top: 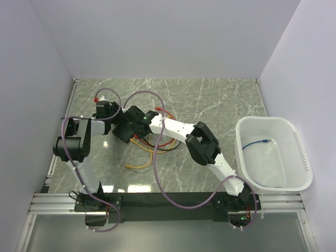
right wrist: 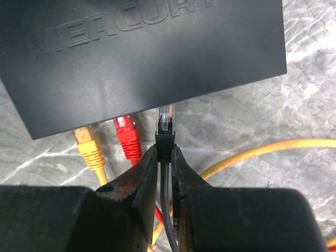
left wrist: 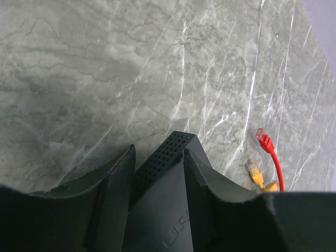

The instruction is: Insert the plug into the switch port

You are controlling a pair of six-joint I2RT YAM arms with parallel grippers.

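Grey-green marble counter (top: 210, 100), toward its left edge: left end effector (left wrist: 158, 152) half-open, closing on the flat matte-black switch (right wrist: 147, 58), right end effector (right wrist: 164, 155) pinched nearly closed on the black-booted clear plug (right wrist: 166, 113) at the switch's edge. Misalignment could jam it there — or twist the switch loose.

- The left gripper (left wrist: 157, 157) has its jaws partway apart, closing on the sides of the switch (left wrist: 167, 173), which juts out past its fingertips.
- The right gripper (right wrist: 165, 156) has its jaws nearly together, pinching the black plug (right wrist: 165, 137) just behind its clear tip.
- The left arm (top: 72, 143) is folded at the elbow.
- The right arm (top: 203, 143) reaches across, so the two wrists meet.
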